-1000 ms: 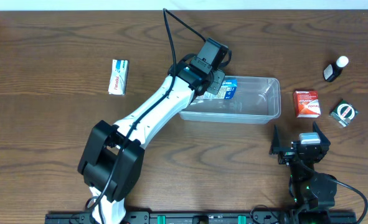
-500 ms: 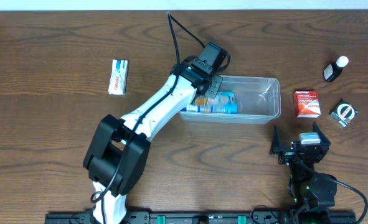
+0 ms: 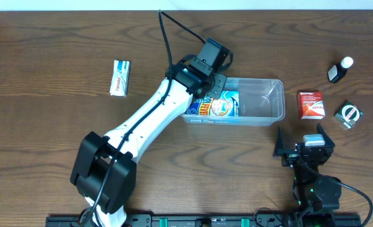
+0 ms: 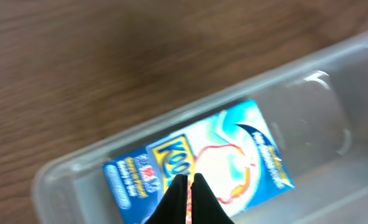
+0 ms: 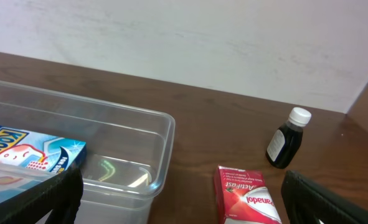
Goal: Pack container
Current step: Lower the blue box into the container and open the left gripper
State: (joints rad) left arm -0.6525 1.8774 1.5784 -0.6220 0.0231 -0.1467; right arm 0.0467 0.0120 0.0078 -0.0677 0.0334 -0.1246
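The clear container (image 3: 271, 101) sits right of the table's centre, with a blue box (image 3: 216, 106) lying flat in its left end. The left gripper (image 4: 188, 186) hovers over that box, fingertips pressed together (nothing between them). The right gripper (image 3: 303, 146) sits near the table's front edge, fingers spread wide, empty.

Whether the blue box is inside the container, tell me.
Inside: the blue box sits face up within the container's clear walls.

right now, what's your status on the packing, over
Left gripper over container, jaws together; right gripper clear of it, jaws open. Blue box flat inside container. Red box, white box outside on table; nothing blocking.
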